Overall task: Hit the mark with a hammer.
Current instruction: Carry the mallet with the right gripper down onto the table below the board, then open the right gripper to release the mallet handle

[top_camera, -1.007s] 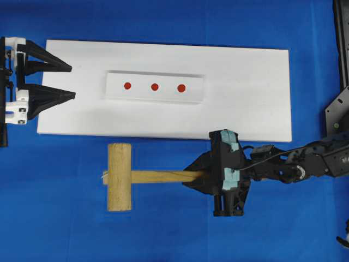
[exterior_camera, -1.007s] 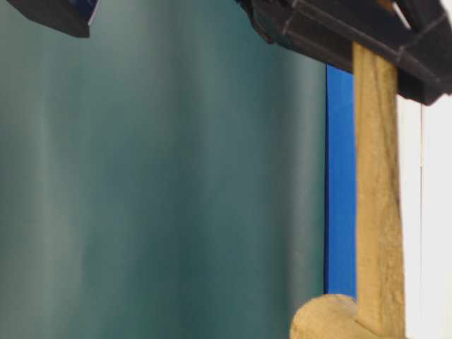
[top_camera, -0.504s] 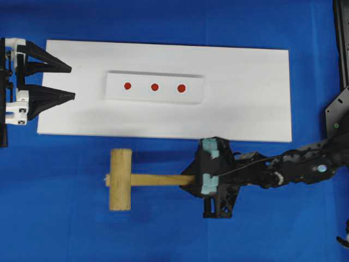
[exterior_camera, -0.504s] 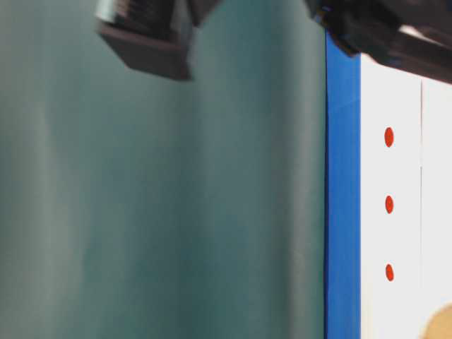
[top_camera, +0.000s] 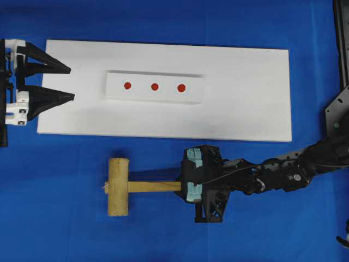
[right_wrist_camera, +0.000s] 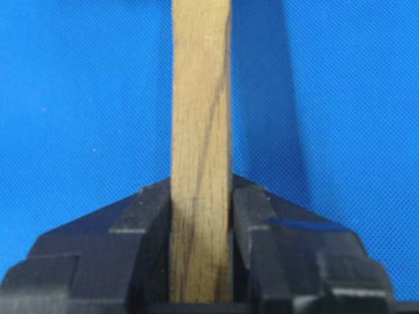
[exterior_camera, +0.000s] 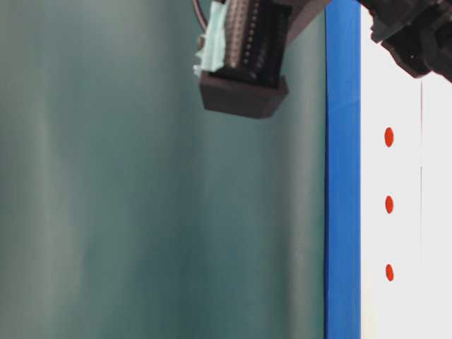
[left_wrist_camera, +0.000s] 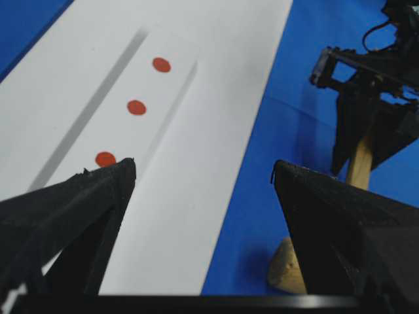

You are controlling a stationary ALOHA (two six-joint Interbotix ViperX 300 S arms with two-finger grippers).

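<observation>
The hammer (top_camera: 122, 186) is clamped by its handle between the right fingers (right_wrist_camera: 200, 216), which are closed tight on the squared wood in the right wrist view. In the overhead view the right gripper (top_camera: 184, 186) sits in the lower middle of the frame, over the blue counter (top_camera: 65, 229), with the head lower left of centre.

Over the last second the hammer and gripper have slid leftward and toward the lower edge, away from the white board (top_camera: 245, 98), and the handle has left the table-level view. I judge this a lowering to the counter, as if to set the hammer down.

The left gripper (top_camera: 70, 82) hangs at the board's left edge, fingers spread wide, holding nothing.

The mark (top_camera: 181, 87) is the rightmost of three red dots on the raised strip (top_camera: 155, 87), upper centre, well apart from the head.

The hammer is pale, grained wood: thick cylindrical head, straight square handle. The board looks smooth and matte; the counter has a fine woven texture.
</observation>
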